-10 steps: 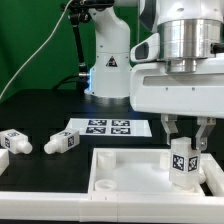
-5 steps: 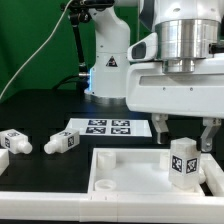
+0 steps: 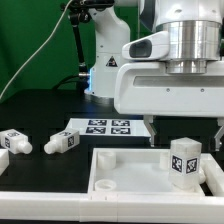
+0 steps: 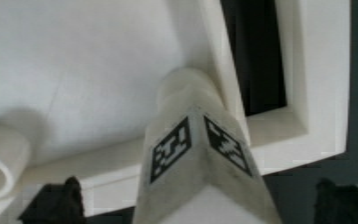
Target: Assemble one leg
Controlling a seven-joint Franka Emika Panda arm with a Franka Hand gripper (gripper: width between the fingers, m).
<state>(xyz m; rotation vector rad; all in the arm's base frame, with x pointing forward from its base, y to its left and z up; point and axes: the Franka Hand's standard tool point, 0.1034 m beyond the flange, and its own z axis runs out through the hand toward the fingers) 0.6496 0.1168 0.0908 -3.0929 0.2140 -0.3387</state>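
A white leg (image 3: 185,161) with black-and-white tags stands upright in the corner of the large white panel (image 3: 125,160) at the exterior view's right. My gripper (image 3: 185,139) is open just above it, with one finger on each side and neither touching it. In the wrist view the leg (image 4: 197,150) rises between my two dark fingertips (image 4: 53,201), with gaps on both sides, and the panel's rim (image 4: 211,60) runs past it. Two more legs (image 3: 16,141) (image 3: 62,142) lie on the black table at the exterior view's left.
The marker board (image 3: 105,126) lies flat behind the panel. The arm's white base (image 3: 105,62) stands at the back. A round hole (image 3: 103,184) shows in the panel's near corner. A white rail (image 3: 60,207) runs along the front edge.
My fingers have spread apart and let go of the leg, and the gripper has turned a little. The leg stays standing in the panel's corner.
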